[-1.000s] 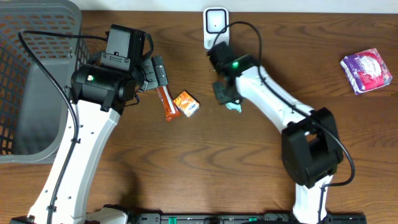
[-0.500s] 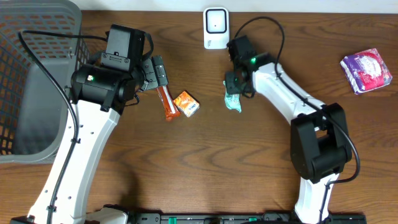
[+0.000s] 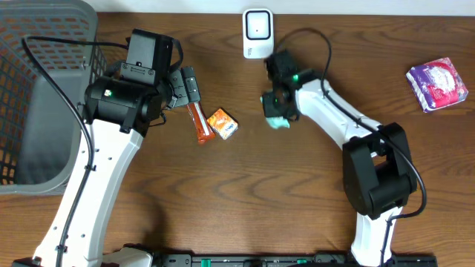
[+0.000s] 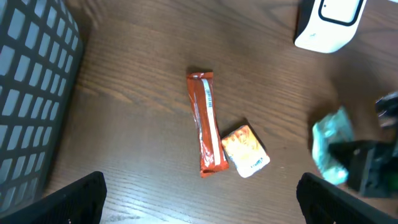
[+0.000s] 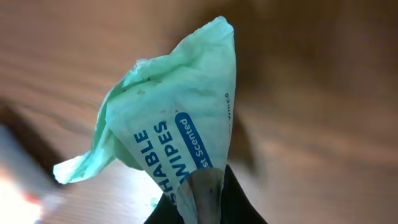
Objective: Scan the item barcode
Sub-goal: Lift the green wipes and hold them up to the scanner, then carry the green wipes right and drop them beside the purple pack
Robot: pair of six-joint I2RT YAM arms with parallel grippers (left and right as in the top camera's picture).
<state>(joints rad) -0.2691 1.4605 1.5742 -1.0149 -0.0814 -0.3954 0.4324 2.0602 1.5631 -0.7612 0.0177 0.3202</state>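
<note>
Grips wipes [image 5: 174, 124] by an edge in the right gripper [image 3: 275, 104], jaws pinched tight, upper middle of the overhead frame, just below the scanner [image 3: 257, 33]. Spreads the left gripper [image 3: 187, 89] wide, empty, near bar [image 4: 207, 124] and packet [image 4: 246, 151], left of centre. Shows basket [image 3: 44, 96] far left, purple pack [image 3: 437, 84] far right.

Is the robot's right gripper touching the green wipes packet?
Touching. The right wrist view shows the right gripper pinched shut on the bottom edge of the green wipes packet.
</note>
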